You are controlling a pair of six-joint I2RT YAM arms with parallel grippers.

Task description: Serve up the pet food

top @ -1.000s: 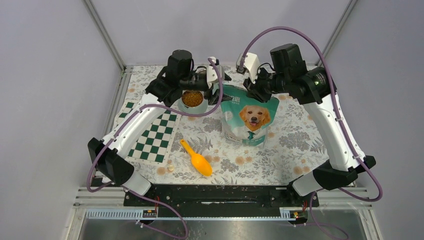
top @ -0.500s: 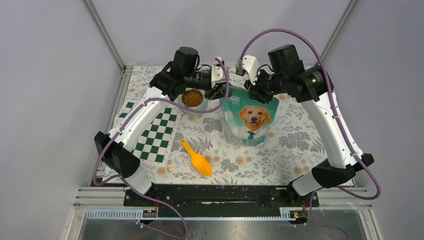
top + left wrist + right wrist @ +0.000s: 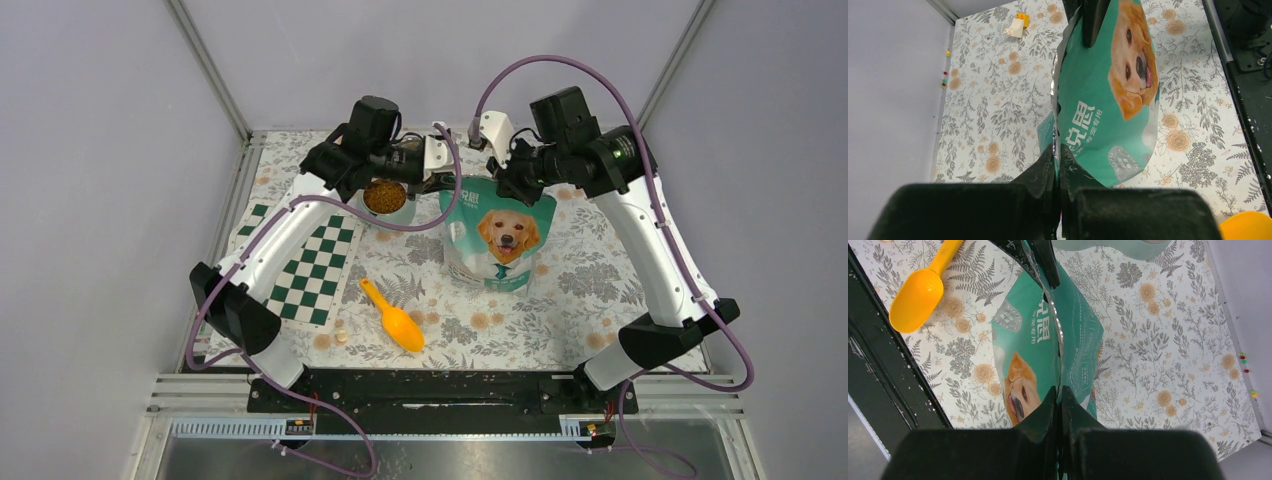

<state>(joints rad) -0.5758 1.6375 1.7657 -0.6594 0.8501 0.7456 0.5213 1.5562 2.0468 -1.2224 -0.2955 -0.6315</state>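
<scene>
Teal and white, the stand-up pouch (image 3: 498,235) with a golden dog on its front stands upright near the middle of the flower-patterned worktop (image 3: 590,280), dog face toward the arm bases. Its silver-lined top edge is pressed into a thin line, so its contents cannot be seen. Just to its left, at the far side, a pale round bowl (image 3: 388,214) holds orange-brown kibble (image 3: 382,196) up to near the rim. An orange plastic scoop (image 3: 395,318) lies flat and empty nearer the bases, handle pointing away from them, apart from both pouch and bowl. It sits beside a green-and-white chequered mat (image 3: 310,265). Both arms reach far forward and bend inward, meeting over the top of the pouch. The left end effector (image 3: 440,183) comes in from the bowl side, over the bowl's edge, and is clenched on the pouch's upper left corner. In the left wrist view its dark fingers (image 3: 1038,172) pinch the pouch edge (image 3: 1103,115) flat. The right end effector (image 3: 503,187) is clenched on the upper right part of the same top edge. In the right wrist view its fingers (image 3: 1075,412) close tight on the pouch rim (image 3: 1033,350), with the scoop (image 3: 918,290) on the cloth beyond.
</scene>
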